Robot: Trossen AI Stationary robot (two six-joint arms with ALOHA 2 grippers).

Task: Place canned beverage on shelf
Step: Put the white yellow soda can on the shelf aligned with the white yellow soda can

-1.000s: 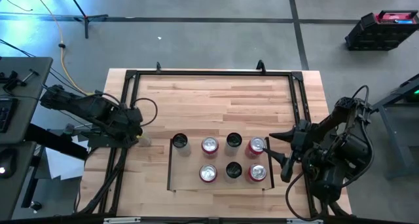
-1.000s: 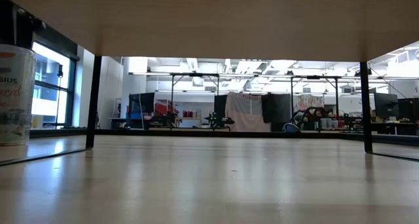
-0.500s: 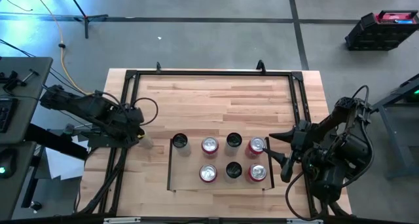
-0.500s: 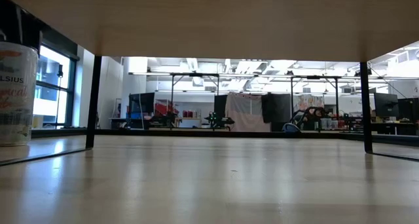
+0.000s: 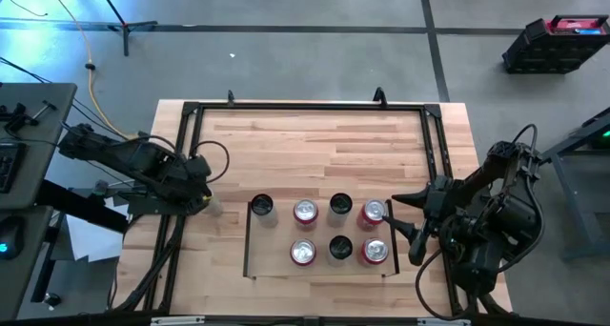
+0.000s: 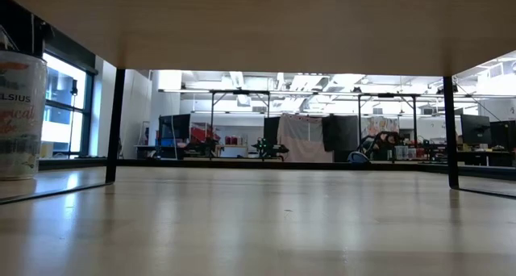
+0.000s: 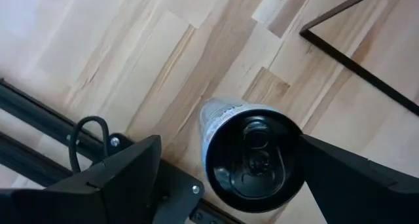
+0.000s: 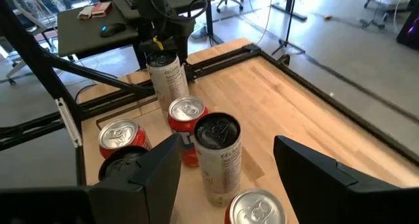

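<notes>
- Can (image 7: 252, 155): upright slim cylinder, smooth metal, dark lid w/ pull tab, pale printed wall. Sits directly between the left end effector (image 7: 226, 178) fingers, long axis vertical, i.e. running along the wrist cam's line of sight.
- Left end effector jaws wide, one finger each side of the can, small gaps visible; contact not clear, so I'd judge it bracketing rather than gripping.
- Key relation: shelf (image 5: 276, 259) lies past the can, on the far side from the left arm; its dark rail (image 7: 357, 67) shows just beyond the can. Can is off the shelf, near its outer edge.
- Left arm clearly the nearer one; likely next is close, lift, carry across the rail.
- Shelf: flat pale wood, thin dark rails, already carrying red-top and dark-top cans.
- Right end effector (image 5: 405, 221) waits by the shelf's opposite end, jaws part open, holding nothing.
- Counter (image 5: 315, 145): striped wood planks, black tube frame.
</notes>
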